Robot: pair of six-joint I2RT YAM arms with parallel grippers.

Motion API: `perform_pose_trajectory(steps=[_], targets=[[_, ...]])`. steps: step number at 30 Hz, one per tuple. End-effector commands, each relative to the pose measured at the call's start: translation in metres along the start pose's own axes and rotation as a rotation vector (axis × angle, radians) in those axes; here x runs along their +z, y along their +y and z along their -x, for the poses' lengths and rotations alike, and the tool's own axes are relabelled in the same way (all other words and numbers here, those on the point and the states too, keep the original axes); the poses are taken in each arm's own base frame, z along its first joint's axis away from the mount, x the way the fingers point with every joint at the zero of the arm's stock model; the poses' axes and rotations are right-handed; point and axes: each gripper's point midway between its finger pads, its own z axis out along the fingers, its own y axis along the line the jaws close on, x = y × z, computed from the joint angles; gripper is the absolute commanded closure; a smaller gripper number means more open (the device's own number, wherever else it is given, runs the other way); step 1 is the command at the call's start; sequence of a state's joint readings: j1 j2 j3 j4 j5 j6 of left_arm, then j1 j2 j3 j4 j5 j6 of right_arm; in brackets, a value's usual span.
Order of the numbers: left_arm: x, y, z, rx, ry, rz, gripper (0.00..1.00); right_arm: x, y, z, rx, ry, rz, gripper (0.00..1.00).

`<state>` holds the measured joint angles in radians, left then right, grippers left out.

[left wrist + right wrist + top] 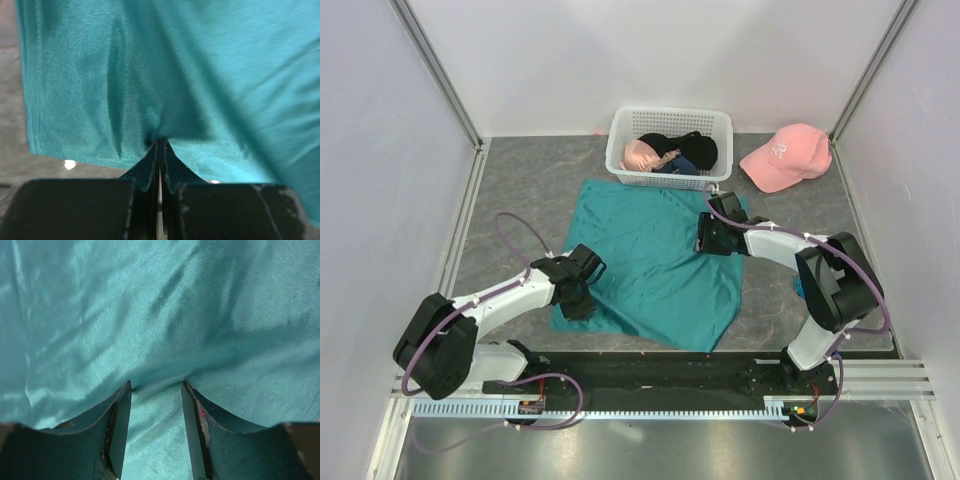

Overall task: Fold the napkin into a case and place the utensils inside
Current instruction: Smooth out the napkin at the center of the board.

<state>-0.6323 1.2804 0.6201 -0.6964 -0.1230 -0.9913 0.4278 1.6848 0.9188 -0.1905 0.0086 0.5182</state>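
Beginning the first fold, we find the left claw pinched shut on the hem of the teal napkin spread ahead of it, while the right claw, jaws part-open astride a cloth ridge, must, we judge, close before both lift.

On the table, napkin at centre, basket behind it (garments inside), cap right of basket

Teal napkin spread, rumpled, on grey surface. Left jaws down on its near-left edge, right jaws over its right part. Behind: white basket holding pink and black garments; pink cap just right of it.
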Motion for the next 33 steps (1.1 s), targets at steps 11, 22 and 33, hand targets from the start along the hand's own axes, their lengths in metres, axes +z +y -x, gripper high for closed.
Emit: perform_pose_trajectory(steps=[11,22,33], targets=[[-0.080,-0.036,0.005,0.121,-0.026,-0.303,0.98,-0.016,0.026,0.058,-0.050,-0.029,0.022,0.35],[-0.068,-0.156,0.042,0.225,-0.007,-0.588,0.98,-0.092,-0.047,-0.051,0.144,0.099,-0.143,0.23],[-0.041,-0.187,0.051,0.264,0.030,-0.604,0.98,-0.101,-0.057,-0.125,0.252,0.172,-0.053,0.34]])
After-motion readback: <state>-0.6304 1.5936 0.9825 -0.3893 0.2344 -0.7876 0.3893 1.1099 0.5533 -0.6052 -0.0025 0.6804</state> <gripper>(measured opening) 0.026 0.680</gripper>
